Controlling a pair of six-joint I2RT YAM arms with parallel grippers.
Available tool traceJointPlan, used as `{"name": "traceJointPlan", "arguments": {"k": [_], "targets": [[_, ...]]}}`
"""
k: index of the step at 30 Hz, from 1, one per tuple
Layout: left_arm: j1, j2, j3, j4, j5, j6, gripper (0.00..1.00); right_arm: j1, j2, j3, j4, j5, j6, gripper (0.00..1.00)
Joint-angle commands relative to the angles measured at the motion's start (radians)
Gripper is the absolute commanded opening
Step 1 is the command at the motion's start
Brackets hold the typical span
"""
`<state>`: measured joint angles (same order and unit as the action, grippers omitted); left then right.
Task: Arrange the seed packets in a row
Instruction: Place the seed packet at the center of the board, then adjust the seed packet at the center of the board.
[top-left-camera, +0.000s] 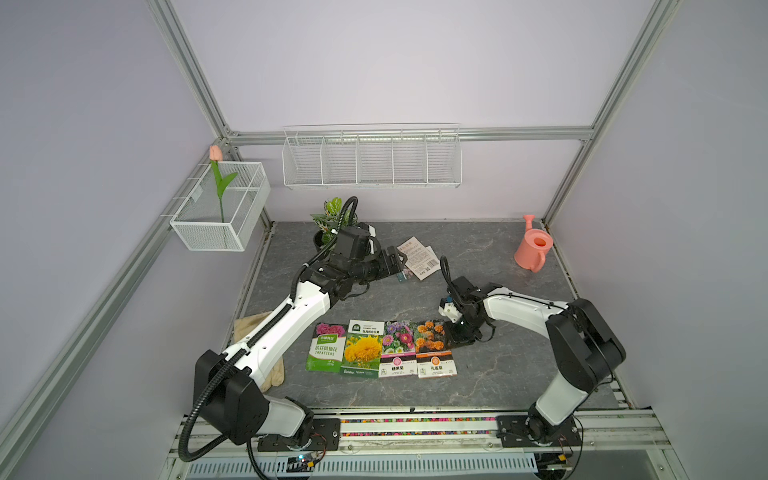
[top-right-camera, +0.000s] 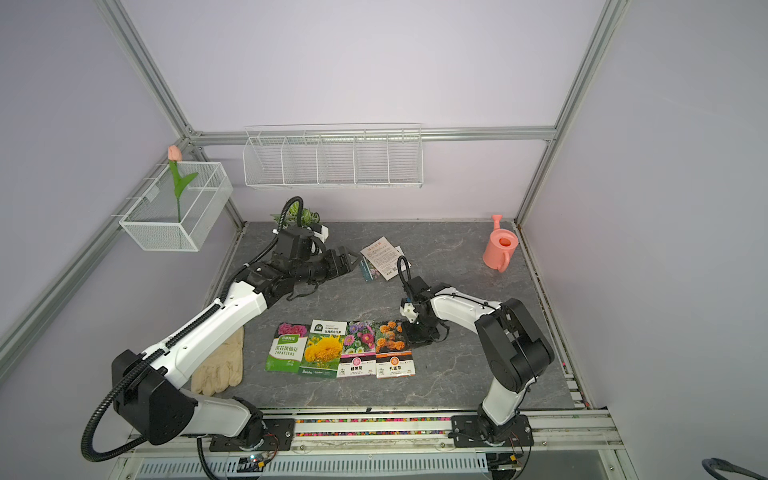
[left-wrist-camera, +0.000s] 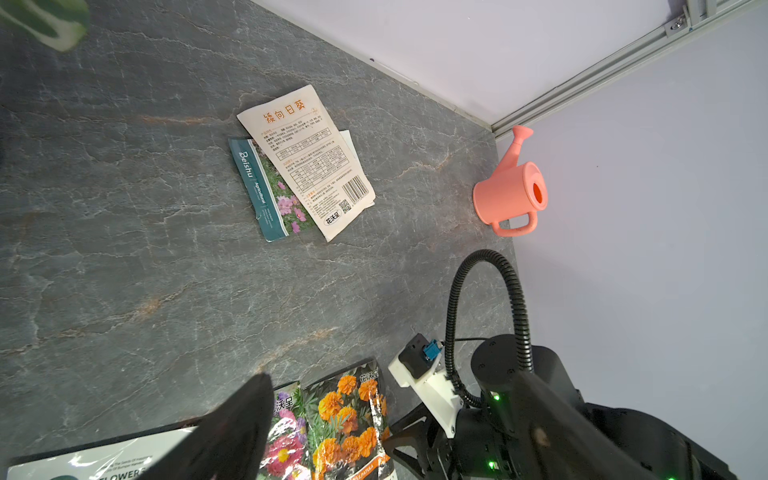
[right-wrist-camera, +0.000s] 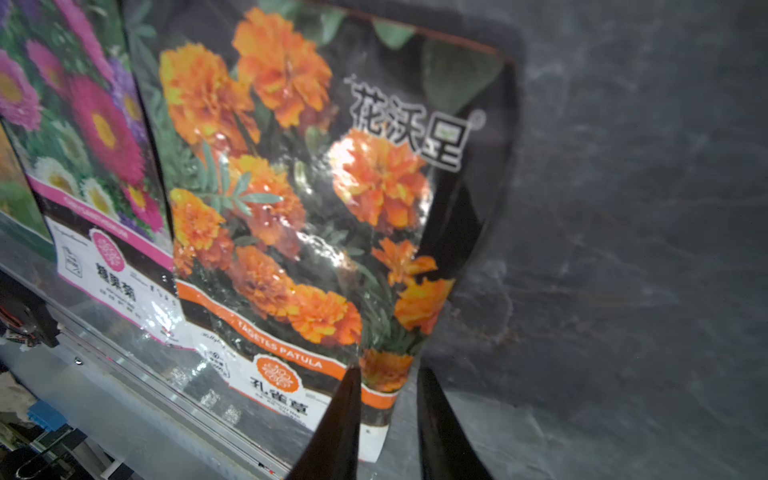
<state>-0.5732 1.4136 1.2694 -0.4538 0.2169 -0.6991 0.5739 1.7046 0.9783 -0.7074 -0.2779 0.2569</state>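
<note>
Four seed packets lie side by side near the table's front: green (top-left-camera: 327, 348), yellow (top-left-camera: 363, 349), pink (top-left-camera: 398, 349) and orange (top-left-camera: 434, 348). Two more overlap at the back, a white text-side packet (top-left-camera: 419, 257) on top of a teal-edged one (left-wrist-camera: 257, 187). My left gripper (top-left-camera: 400, 266) hovers open just left of that back pair, holding nothing. My right gripper (right-wrist-camera: 387, 374) is low at the orange packet's (right-wrist-camera: 291, 187) right edge. Its jaws stand a little apart, astride the packet's slightly raised edge.
A pink watering can (top-left-camera: 533, 249) stands at the back right. A beige glove (top-right-camera: 220, 365) lies under the left arm at the front left. A potted plant (top-left-camera: 330, 216) sits behind the left wrist. White wire baskets hang on the left wall (top-left-camera: 220, 208) and back wall (top-left-camera: 372, 160).
</note>
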Motion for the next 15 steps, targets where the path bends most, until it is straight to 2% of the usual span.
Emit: {"name": "traceJointPlan", "arguments": {"k": [1, 6, 11, 15], "targets": [[-0.001, -0.025, -0.018, 0.006, -0.005, 0.002, 0.92, 0.014, -0.036, -0.034, 0.033, 0.006, 0.046, 0.34], [-0.002, -0.034, -0.023, -0.016, -0.032, 0.017, 0.92, 0.065, -0.14, -0.043, 0.055, 0.107, 0.086, 0.55], [-0.001, -0.064, -0.054, -0.046, -0.106, 0.034, 0.92, 0.164, -0.221, -0.046, 0.192, 0.151, 0.128, 0.58], [-0.001, -0.127, -0.15, -0.043, -0.184, 0.017, 0.92, 0.189, -0.231, -0.142, 0.509, 0.014, 0.214, 0.6]]}}
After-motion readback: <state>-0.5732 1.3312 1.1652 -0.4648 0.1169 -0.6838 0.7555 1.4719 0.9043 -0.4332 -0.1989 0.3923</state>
